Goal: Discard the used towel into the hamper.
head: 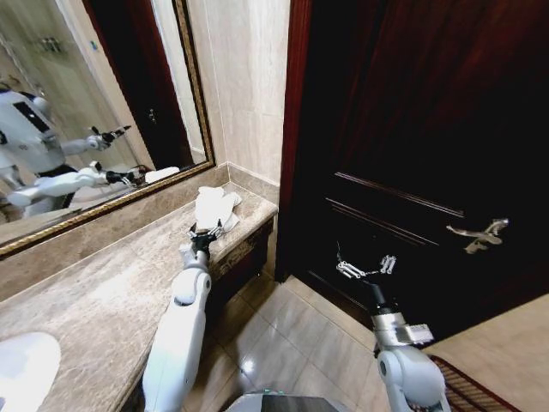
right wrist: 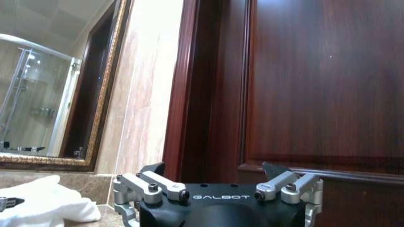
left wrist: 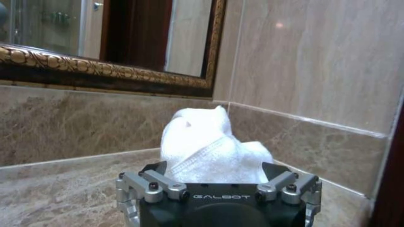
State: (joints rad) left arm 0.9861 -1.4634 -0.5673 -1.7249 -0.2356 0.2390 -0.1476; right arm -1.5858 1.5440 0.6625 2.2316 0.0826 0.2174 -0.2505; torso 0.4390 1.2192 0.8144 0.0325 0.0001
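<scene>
The brown marble tabletop (head: 103,292) carries a crumpled white terry towel (head: 214,206), bunched in soft folds near its far corner. The left gripper (head: 204,233) sits at the towel's near edge, fingers spread around it. The right gripper (head: 366,270) hangs before the dark wooden door (head: 412,129), fingers spread.

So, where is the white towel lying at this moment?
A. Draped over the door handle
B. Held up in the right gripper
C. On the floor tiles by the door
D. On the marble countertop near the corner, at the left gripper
D: the towel sits crumpled on the countertop by the wall corner, with the left gripper right at it, while the right gripper hangs open and empty before the dark door.
</scene>
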